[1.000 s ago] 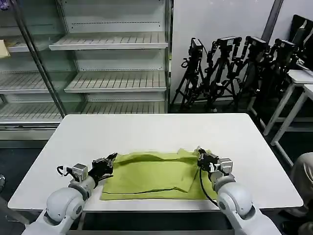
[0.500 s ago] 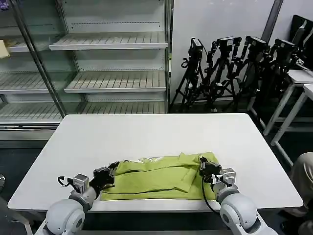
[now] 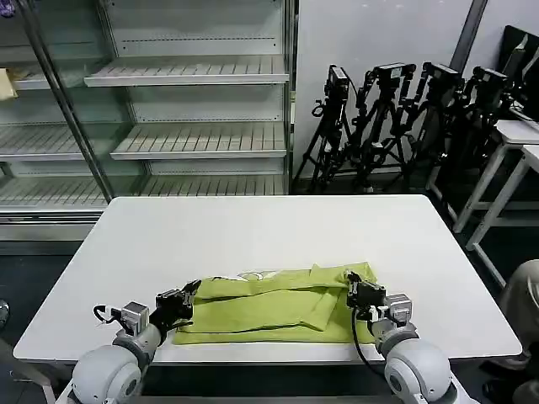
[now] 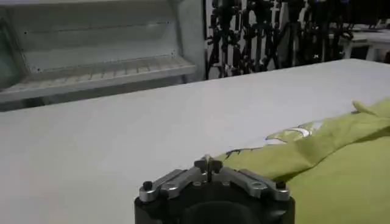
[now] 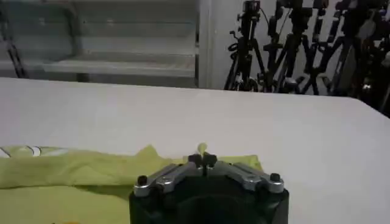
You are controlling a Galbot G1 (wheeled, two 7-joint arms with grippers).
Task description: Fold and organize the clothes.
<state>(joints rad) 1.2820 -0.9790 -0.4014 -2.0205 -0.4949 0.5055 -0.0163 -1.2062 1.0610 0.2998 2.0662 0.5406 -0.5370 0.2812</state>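
The lime-green T-shirt lies as a wide folded band on the white table, close to the near edge. A white printed design on it shows along the far fold. My left gripper is shut on the shirt's left end, low over the table. My right gripper is shut on the right end. In the left wrist view the closed gripper meets the shirt right at its edge. In the right wrist view a tuft of shirt pokes out past the closed gripper.
Bare tabletop stretches beyond the shirt to the far edge. Behind the table stand glass-fronted shelves and a row of black tripods. More white tables stand at the right.
Both grippers have drawn back toward the near edge and dropped lower, carrying the shirt's ends with them. The shirt is now a narrower band and its printed design has come into sight.
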